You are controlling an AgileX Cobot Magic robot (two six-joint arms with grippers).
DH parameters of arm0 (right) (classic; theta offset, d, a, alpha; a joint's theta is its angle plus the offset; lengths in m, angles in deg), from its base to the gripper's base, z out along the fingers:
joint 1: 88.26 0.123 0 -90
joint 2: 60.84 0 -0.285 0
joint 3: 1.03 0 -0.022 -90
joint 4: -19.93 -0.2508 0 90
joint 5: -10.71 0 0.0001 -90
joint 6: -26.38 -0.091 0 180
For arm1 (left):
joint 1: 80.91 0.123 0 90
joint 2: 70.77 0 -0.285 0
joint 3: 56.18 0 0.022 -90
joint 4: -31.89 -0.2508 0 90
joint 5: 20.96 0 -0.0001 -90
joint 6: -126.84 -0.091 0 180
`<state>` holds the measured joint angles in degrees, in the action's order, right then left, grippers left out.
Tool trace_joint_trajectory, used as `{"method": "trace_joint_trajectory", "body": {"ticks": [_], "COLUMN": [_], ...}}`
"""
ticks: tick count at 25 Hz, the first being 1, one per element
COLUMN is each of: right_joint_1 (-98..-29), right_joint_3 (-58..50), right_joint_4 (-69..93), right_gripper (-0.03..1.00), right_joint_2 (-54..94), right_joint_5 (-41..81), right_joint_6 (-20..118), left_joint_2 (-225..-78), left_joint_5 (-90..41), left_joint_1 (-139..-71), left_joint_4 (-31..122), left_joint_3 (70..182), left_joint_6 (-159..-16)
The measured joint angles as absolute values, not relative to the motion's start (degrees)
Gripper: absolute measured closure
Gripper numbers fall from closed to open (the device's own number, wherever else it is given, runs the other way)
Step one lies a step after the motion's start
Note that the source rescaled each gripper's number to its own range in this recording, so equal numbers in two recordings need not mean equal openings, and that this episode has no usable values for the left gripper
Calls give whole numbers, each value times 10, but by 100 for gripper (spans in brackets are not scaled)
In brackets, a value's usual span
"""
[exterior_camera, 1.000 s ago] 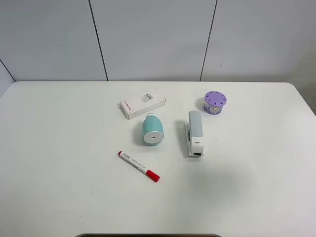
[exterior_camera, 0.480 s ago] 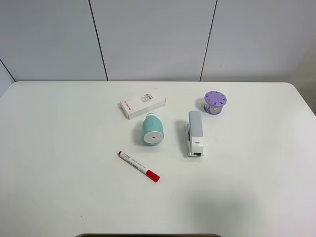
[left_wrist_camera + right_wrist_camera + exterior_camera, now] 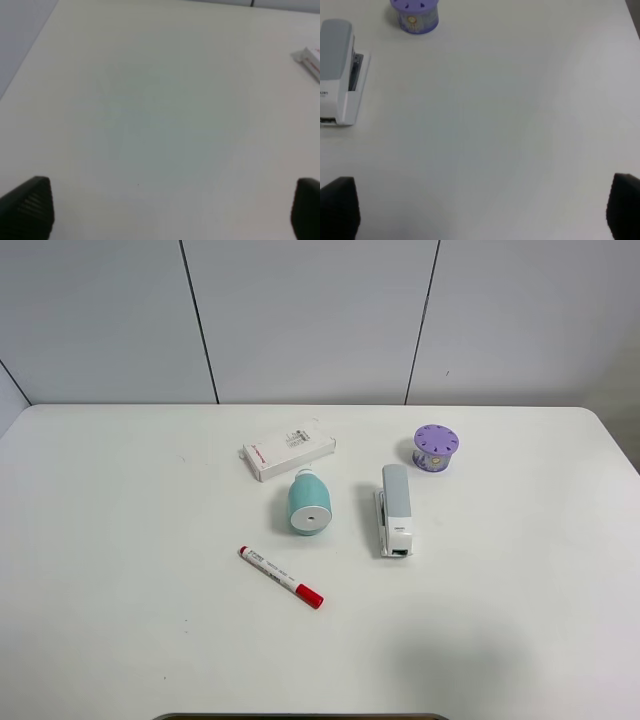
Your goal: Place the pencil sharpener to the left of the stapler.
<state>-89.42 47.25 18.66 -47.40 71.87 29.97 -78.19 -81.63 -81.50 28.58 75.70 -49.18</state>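
The teal-mint pencil sharpener [image 3: 309, 504] lies on its side on the white table [image 3: 120, 540], white round end face toward the front. The grey and white stapler [image 3: 394, 509] lies just to its right, a small gap between them; the right wrist view also catches the stapler [image 3: 338, 70]. Neither arm shows in the exterior high view. My left gripper [image 3: 165, 210] is open over bare table, only its dark fingertips [image 3: 27, 206] showing. My right gripper [image 3: 481, 207] is open too, over bare table to the right of the stapler.
A white box with red print [image 3: 288, 454] lies behind the sharpener. A purple holed cylinder [image 3: 435, 447] stands behind the stapler, also seen as the purple cylinder [image 3: 414, 14]. A red-capped marker [image 3: 281, 577] lies in front of the sharpener.
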Motion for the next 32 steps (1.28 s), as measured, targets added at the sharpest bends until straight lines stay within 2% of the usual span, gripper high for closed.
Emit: {"method": "trace_joint_trajectory", "body": {"ticks": [32], "right_joint_1": [-872], "right_joint_3": [474], "right_joint_4": [193], "right_gripper": [-3], "right_joint_2": [-532], "right_joint_5": [718], "right_joint_6": [280], "left_joint_2": [-782], "left_joint_5": [-816], "left_joint_1": [-815], "left_joint_4": [286], "left_joint_3": [757], "left_joint_6": [-492]}}
